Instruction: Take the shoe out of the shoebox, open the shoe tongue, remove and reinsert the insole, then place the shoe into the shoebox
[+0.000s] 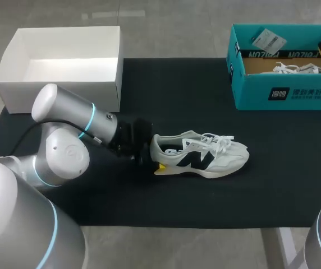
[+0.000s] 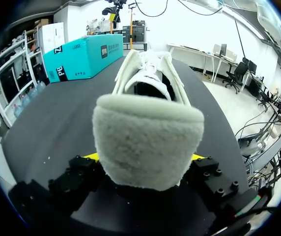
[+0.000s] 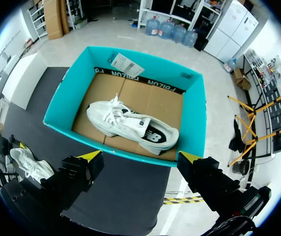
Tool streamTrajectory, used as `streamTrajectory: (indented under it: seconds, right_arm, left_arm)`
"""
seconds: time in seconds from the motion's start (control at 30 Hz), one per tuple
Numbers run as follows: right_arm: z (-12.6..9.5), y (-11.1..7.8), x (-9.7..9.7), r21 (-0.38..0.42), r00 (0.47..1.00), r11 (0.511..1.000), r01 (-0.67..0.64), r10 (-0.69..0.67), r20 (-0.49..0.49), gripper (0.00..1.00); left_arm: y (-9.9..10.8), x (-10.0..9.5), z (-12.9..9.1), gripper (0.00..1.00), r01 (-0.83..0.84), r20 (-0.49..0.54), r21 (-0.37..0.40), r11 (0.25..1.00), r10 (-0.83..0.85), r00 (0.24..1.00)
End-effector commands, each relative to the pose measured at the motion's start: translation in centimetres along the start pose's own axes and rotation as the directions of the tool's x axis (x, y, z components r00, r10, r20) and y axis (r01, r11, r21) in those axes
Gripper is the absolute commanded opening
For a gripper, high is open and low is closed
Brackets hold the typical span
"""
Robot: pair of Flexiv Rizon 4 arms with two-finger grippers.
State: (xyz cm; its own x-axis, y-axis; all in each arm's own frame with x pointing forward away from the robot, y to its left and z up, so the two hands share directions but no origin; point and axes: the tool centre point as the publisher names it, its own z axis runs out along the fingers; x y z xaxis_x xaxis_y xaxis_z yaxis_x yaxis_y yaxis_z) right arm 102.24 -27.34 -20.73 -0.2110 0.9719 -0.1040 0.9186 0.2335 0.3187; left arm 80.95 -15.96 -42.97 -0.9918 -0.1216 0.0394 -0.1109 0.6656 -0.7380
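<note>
White box (image 1: 54, 95) at the far left corner. My left claw (image 1: 152, 159) is clenched on the heel of the shoe (image 1: 205, 156), mid-worktop, toe toward the right edge. Risk: the soft heel padding could slip or twist on lifting. The black mat (image 1: 149, 202) is bare around it. The shoebox (image 1: 287, 92), far right corner, holds a second shoe (image 3: 130, 125), so a tight fit. My right claw (image 3: 140, 164) hangs released above.

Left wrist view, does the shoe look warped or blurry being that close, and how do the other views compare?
Left wrist view: the shoe sits so near that its fleecy heel bulges large yet sharp; the bright background washes out. Right wrist view: the teal shoebox walls bow outward, lighting even. Head view: straight lines, soft shadow under the shoe, no glare.
</note>
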Motion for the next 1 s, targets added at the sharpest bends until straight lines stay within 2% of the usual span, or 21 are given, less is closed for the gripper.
streamTrajectory:
  seconds: [0.03, 0.3, 0.33, 0.37, 0.4, 0.43, 0.57, 0.6, 0.77, 1.0]
  right_arm:
    - [0.0, 0.0, 0.0, 0.0, 1.0, 1.0, 0.0, 0.0, 0.0, 1.0]
    - [0.0, 0.0, 0.0, 0.0, 1.0, 1.0, 0.0, 0.0, 0.0, 1.0]
    - [0.0, 0.0, 0.6, 0.015, 0.998, 0.999, -0.04, 0.039, 0.039, 1.0]
    - [-0.2, 0.0, 1.3, 0.0, 0.998, 0.998, -0.058, 0.058, 0.021, 1.0]
    - [-0.3, 0.0, 1.9, 0.02, 0.994, 0.994, -0.104, 0.103, 0.023, 1.0]
    - [-0.6, -0.2, 2.7, 0.023, 0.988, 0.989, -0.146, 0.144, 0.059, 1.0]
    - [-2.4, -0.9, 6.2, 0.019, 0.963, 0.965, -0.261, 0.259, 0.077, 1.0]
    - [-2.6, -1.1, 6.9, 0.046, 0.949, 0.951, -0.306, 0.301, 0.089, 1.0]
    - [-3.6, -2.0, 10.5, 0.048, 0.927, 0.933, -0.357, 0.347, 0.145, 1.0]
    - [-4.0, -3.8, 15.9, 0.029, 0.919, 0.921, -0.388, 0.385, 0.087, 1.0]
  left_arm:
    - [0.1, -0.1, 0.0, 0.0, 0.0, 0.0, -0.002, 1.0, 0.0, 1.0]
    - [0.1, -0.1, 0.0, 0.0, 0.0, 0.0, -0.002, 1.0, 0.0, 1.0]
    - [0.1, -0.1, 0.0, 0.0, 0.0, 0.0, -0.002, 1.0, 0.0, 1.0]
    - [0.1, -0.1, 0.0, 0.0, 0.0, 0.0, -0.002, 1.0, 0.0, 1.0]
    - [0.1, -0.1, 0.0, 0.0, 0.0, 0.0, -0.002, 1.0, 0.0, 1.0]
    - [0.1, -0.1, 0.0, 0.0, 0.0, 0.0, -0.002, 1.0, 0.0, 1.0]
    - [0.1, -0.1, 0.0, 0.0, 0.0, 0.0, -0.002, 1.0, 0.0, 1.0]
    - [0.1, -0.1, 0.0, 0.0, 0.0, 0.0, -0.002, 1.0, 0.0, 1.0]
    - [0.1, -0.1, 0.0, 0.0, 0.0, 0.0, -0.002, 1.0, 0.0, 1.0]
    - [0.1, -0.1, 0.0, 0.0, 0.0, 0.0, -0.002, 1.0, 0.0, 1.0]
